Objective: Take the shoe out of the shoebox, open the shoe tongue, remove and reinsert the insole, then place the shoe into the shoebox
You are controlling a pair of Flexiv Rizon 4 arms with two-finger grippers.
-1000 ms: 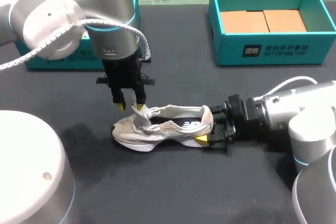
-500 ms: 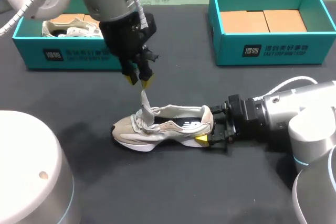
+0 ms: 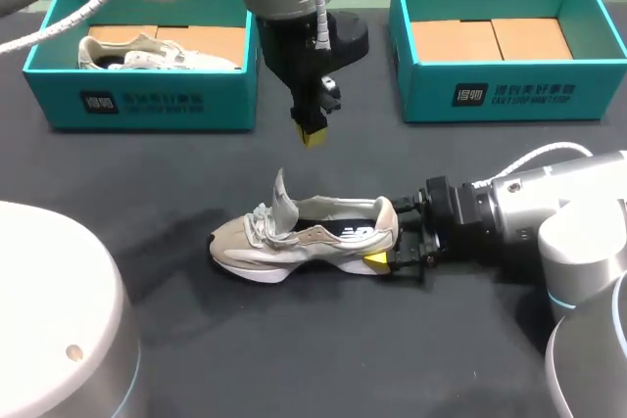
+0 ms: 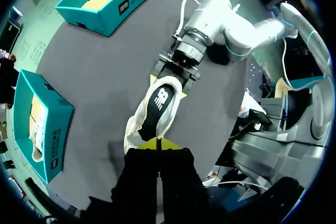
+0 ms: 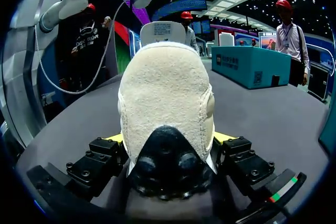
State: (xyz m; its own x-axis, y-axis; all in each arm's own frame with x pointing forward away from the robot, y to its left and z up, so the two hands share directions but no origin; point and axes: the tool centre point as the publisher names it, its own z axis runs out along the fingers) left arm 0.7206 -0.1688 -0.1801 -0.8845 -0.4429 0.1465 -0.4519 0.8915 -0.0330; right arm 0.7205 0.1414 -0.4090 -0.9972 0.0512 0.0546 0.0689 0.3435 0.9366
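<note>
Currently the left gripper (image 3: 313, 134) has its yellow tips pressed together with nothing between them. It hangs in the air above the table (image 3: 147, 178), apart from the shoe (image 3: 304, 237), roughly over it and between the two boxes. Its wrist view looks straight down on the shoe.

The right gripper (image 5: 168, 140) comes in low from the right and is clamped on the shoe's heel, one finger on each side and both touching.

The shoe is beige with a white sole. It stands upright on its sole on the table, outside both boxes, with the toe pointing to the robot's left and the heel in the right gripper. The tongue (image 3: 282, 198) is pulled up and stands nearly vertical. A dark insole (image 4: 160, 98) shows inside the opening.

The left shoebox (image 3: 137, 100) is teal, at the far left of the table, and holds a second shoe (image 3: 147, 51). The right shoebox (image 3: 509, 90) is teal, at the far right, and shows only brown cardboard (image 3: 490, 39) inside.
</note>
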